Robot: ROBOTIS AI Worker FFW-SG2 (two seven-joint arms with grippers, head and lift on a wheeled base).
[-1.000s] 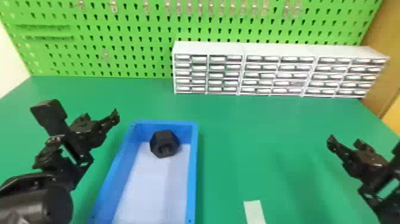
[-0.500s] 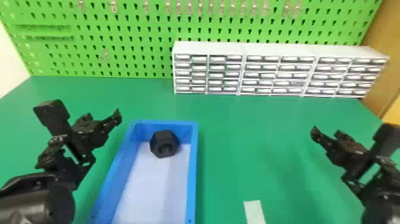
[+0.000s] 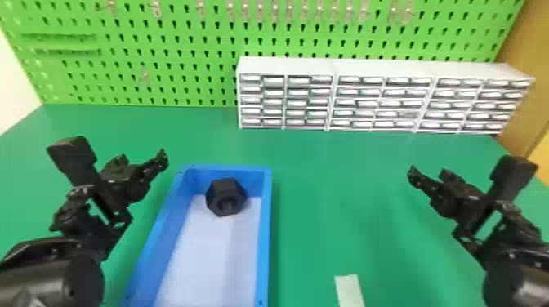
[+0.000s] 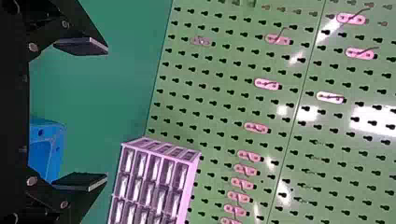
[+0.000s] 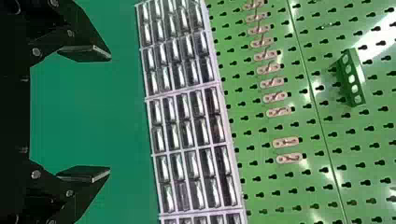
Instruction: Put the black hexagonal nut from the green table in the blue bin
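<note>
Starting at the left, we have our left end effector [image 4: 106, 115] up beside the bin, its two fingers spread well apart and nothing pinched between them. Next to it comes the blue bin [image 3: 264, 245] on the green desk [image 3: 347, 183], and inside, at the far end close to the far wall, sits the black hexagonal nut [image 3: 226, 197]. We judge the nut to be resting on the bin's pale floor, though we cannot tell whether it touches the wall. So the placing itself looks done to us: the nut is within the rim on all sides, and neither end effector is on it. Further right, nearer to us, a pale strip [image 3: 349, 290] lies on the desk, outside the bin and no part of the job as we read it. Beyond that, at the right, our right end effector [image 5: 110, 114] is well apart from the bin, its fingers also spread and empty. What is left seems very little: we would call for no further grasp, only for keeping both arms away from the bin's walls so that nothing gets knocked
</note>
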